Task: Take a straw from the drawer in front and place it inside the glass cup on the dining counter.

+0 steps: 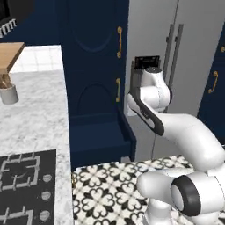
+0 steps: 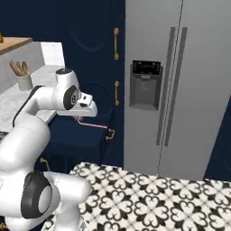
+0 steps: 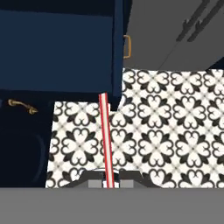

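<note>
The straw (image 3: pixel 105 135), thin and pinkish-red, runs up from between my fingertips (image 3: pixel 95 183), and my gripper (image 3: pixel 108 184) is shut on its lower end. In the right base view the straw (image 2: pixel 95 125) sticks out sideways from the gripper (image 2: pixel 80 118), above the open navy drawer (image 2: pixel 76 140) with its gold handle (image 2: pixel 110 134). The same drawer (image 1: pixel 102 132) stands pulled out below the arm's hand (image 1: pixel 148 70) in the left base view. The glass cup and the dining counter are out of view.
A grey fridge (image 2: pixel 180 81) stands right of the drawer, beside a tall navy cabinet (image 1: pixel 94 44) with gold handles. On the left lies a marble worktop (image 1: pixel 35 127) with a black hob (image 1: pixel 22 184) and a utensil pot (image 1: pixel 9 93). Patterned floor tiles (image 2: pixel 158 194) lie below.
</note>
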Robot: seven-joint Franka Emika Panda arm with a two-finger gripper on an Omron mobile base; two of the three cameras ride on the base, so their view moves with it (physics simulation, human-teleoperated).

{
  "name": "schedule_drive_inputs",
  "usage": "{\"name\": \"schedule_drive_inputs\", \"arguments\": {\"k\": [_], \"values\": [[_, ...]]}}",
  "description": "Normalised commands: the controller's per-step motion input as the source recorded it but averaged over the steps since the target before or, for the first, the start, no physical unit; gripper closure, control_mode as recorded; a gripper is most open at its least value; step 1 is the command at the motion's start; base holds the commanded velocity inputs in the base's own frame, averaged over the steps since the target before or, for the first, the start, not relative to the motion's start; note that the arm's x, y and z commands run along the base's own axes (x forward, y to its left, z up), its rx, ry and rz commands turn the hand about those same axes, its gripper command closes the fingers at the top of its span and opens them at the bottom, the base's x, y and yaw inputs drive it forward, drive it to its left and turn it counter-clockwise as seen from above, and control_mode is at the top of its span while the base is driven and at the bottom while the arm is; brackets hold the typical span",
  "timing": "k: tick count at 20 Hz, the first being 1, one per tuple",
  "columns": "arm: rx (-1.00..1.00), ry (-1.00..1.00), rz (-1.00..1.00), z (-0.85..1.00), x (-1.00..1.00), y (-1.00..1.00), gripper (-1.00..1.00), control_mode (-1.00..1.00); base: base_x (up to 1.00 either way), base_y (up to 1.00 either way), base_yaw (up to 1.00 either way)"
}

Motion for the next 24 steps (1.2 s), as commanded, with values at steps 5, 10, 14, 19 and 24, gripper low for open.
{"name": "schedule_drive_inputs", "arguments": {"k": [5,10,14,19,24], "values": [[0.0,0.0,0.0,0.0,0.0,0.0,1.0,1.0,0.0,-0.64,-0.78],[0.0,0.0,0.0,0.0,0.0,0.0,1.0,1.0,0.04,-0.72,-0.73],[0.0,0.0,0.0,0.0,0.0,0.0,1.0,1.0,0.31,-0.9,-0.59],[0.0,0.0,0.0,0.0,0.0,0.0,1.0,1.0,0.66,-0.92,-0.46],[0.0,0.0,0.0,0.0,0.0,0.0,1.0,1.0,0.92,-0.89,-0.39]]}}
